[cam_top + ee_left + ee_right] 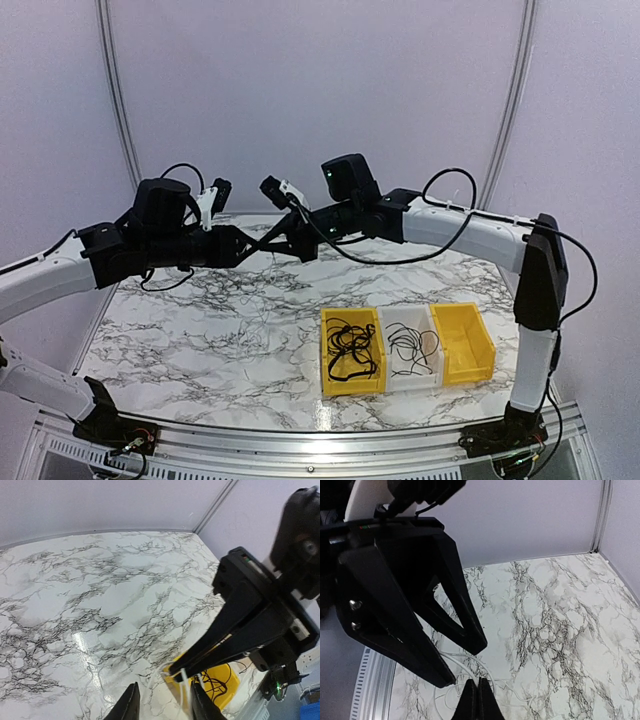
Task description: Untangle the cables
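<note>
Both arms meet in mid-air over the back of the marble table (200, 330). A thin white cable (266, 285) hangs from them down to the tabletop. My right gripper (478, 687) is shut on this white cable (490, 678), whose loops lie on the table below. My left gripper (166, 705) is open, and the white cable (185, 687) runs between its fingers, close to the right one. The right gripper (176, 670) reaches in just above it. In the top view the left gripper (252, 250) and right gripper (275, 240) cross tip to tip.
Three bins stand in a row at the front right. A yellow bin (328, 375) holds several black cables (350, 350). A white bin (412, 378) holds a few more black cables, and beside it stands another yellow bin (462, 340). The back wall lies close behind the arms.
</note>
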Robot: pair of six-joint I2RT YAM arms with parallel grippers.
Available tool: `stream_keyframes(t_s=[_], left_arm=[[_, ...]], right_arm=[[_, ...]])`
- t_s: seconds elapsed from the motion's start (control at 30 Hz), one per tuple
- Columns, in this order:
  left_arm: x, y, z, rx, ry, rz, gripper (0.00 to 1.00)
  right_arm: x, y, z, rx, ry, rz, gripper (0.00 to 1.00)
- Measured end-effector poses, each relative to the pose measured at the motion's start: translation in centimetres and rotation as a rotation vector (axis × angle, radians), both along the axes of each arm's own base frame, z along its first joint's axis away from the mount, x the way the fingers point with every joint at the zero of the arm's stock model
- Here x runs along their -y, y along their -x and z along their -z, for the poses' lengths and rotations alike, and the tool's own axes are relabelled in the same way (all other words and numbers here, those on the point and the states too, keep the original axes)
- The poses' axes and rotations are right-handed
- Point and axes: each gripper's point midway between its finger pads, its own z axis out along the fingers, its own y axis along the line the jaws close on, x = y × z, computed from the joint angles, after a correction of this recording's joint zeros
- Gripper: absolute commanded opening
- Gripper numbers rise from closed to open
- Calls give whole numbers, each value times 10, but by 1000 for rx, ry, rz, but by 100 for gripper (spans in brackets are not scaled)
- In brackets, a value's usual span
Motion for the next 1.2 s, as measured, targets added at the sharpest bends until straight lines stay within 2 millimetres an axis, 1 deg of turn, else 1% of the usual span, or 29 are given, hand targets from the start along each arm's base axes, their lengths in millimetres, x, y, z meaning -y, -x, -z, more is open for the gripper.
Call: stream_keyframes(t_s=[0.07, 0.13, 0.2, 0.3, 0.37, 0.43, 0.5, 0.57, 0.63, 0.7, 0.73, 0.8, 0.9, 1.0, 1.1, 1.13, 1.2], left_arm=[[-5, -4, 10, 4, -23, -36, 39], [-15, -11, 26, 14, -56, -98, 40], [-26, -19, 45, 34, -83, -167, 43], [-38, -27, 68, 63, -97, -248, 44], [-39, -33, 77, 70, -95, -275, 43], [-32, -42, 85, 70, -85, -287, 41], [-25, -47, 100, 47, -88, -290, 41], [-21, -49, 119, 11, -102, -289, 41], [-19, -47, 136, -23, -112, -289, 41], [-22, -42, 149, -51, -117, -290, 41], [-24, -39, 156, -65, -121, -292, 40], [-29, -33, 169, -95, -131, -292, 40], [-35, -24, 189, -136, -150, -294, 40], [-42, -14, 208, -177, -175, -296, 39], [-50, -7, 221, -202, -195, -301, 39], [-52, -4, 224, -209, -199, -303, 39], [-56, 0, 223, -211, -194, -306, 45]], right_arm=[[0, 1, -4, -12, -7, 1, 0], [1, 5, -12, -24, -26, -9, 0], [2, 10, -23, -33, -52, -23, 0], [5, 17, -44, -30, -92, -42, 0], [7, 21, -59, -24, -118, -50, 0], [9, 24, -77, -4, -152, -59, 0], [11, 27, -100, 23, -192, -69, 0], [13, 30, -125, 58, -239, -77, 0], [15, 32, -150, 99, -287, -83, 0], [18, 35, -180, 150, -343, -86, 0], [20, 37, -192, 168, -365, -87, 0], [26, 41, -224, 216, -426, -83, 0], [37, 47, -266, 288, -509, -68, 0], [49, 55, -303, 358, -585, -56, 0], [59, 62, -329, 407, -646, -49, 0], [61, 62, -333, 415, -656, -46, 0], [63, 63, -338, 427, -668, -41, 0]])
